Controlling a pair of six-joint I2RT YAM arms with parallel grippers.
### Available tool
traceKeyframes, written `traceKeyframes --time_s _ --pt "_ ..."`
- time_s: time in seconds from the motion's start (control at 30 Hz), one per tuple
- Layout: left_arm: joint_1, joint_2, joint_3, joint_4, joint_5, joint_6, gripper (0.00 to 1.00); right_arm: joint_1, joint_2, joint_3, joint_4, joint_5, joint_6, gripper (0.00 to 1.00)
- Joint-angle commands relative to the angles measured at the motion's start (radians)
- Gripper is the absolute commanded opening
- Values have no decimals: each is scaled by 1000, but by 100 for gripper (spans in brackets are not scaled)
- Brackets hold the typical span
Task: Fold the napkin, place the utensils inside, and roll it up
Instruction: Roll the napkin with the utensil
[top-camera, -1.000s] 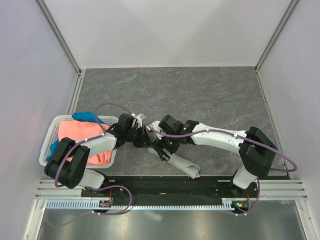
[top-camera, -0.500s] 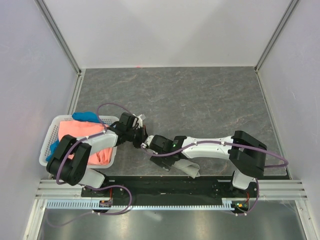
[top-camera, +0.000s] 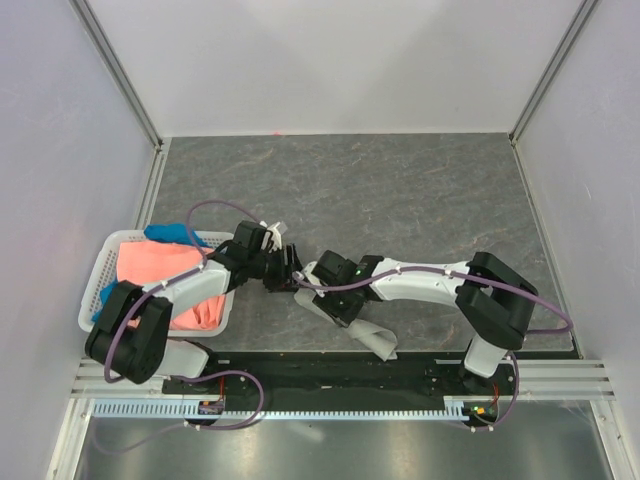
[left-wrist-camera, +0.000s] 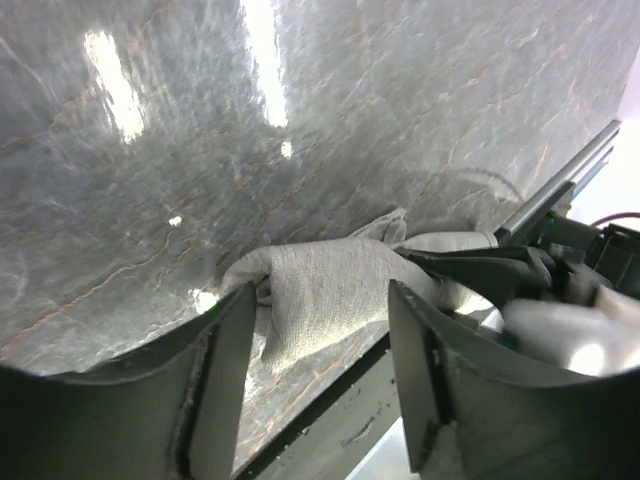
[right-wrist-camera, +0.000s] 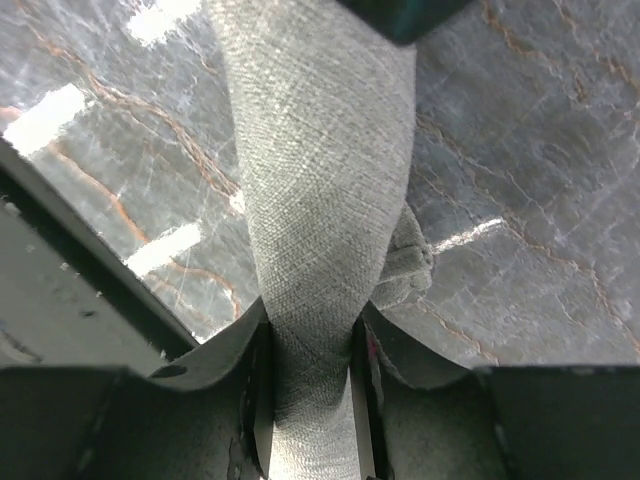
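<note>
The napkin (top-camera: 375, 337) is a light grey roll lying near the table's front edge. My right gripper (top-camera: 332, 303) is shut on it; in the right wrist view the roll (right-wrist-camera: 320, 150) runs straight out from between the pressed-in fingers (right-wrist-camera: 258, 380) of the gripper (right-wrist-camera: 310, 345). My left gripper (top-camera: 288, 268) sits just left of the right one and is open. Its wrist view shows the roll's end (left-wrist-camera: 320, 285) lying past the spread fingertips of the gripper (left-wrist-camera: 320, 305), untouched. The utensils are hidden.
A white basket (top-camera: 95, 290) holding a coral-orange cloth (top-camera: 160, 270) and a blue cloth (top-camera: 170, 235) stands at the left beside the left arm. The black base rail (top-camera: 330, 370) runs just in front of the roll. Walls enclose the grey table (top-camera: 400, 190).
My left gripper has opened and let go of the roll's end. My right gripper has shifted over the roll and closed on it.
</note>
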Motion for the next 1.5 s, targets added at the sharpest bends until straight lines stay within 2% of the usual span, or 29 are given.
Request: traceKeyframes --time_s 0.0,0.2,0.57,0.83,1.03,1.13,1.23,1.27,1.33,1.37,1.4,1.47 --pt "0 -82 3 33 -20 21 66 -92 -19 -33 -17 -256 -70 37" --pt "1 -137 -56 116 -6 26 67 -208 7 -40 -14 -433 -148 36" --pt "1 -114 -119 252 40 17 67 -373 95 -10 0 -819 -217 34" --pt "0 -91 -129 324 43 18 64 -411 187 19 0 -930 -245 33" --pt "0 -18 -140 396 92 -1 57 -422 237 43 -12 -970 -259 33" --pt "0 15 -142 416 114 -8 50 -429 253 51 -11 -976 -266 33" --pt "0 44 -143 418 134 -12 37 -437 262 62 -11 -973 -265 34" --pt "0 50 -143 418 137 -14 27 -437 264 66 -12 -964 -263 34" --pt "0 62 -143 412 143 -17 16 -440 253 74 -14 -938 -246 41" --pt "0 67 -142 404 135 -18 5 -439 244 78 -14 -898 -239 45" --pt "0 67 -134 393 128 -20 2 -439 222 80 -14 -864 -228 56" --pt "0 67 -125 358 114 -21 2 -437 193 86 -17 -809 -197 68"
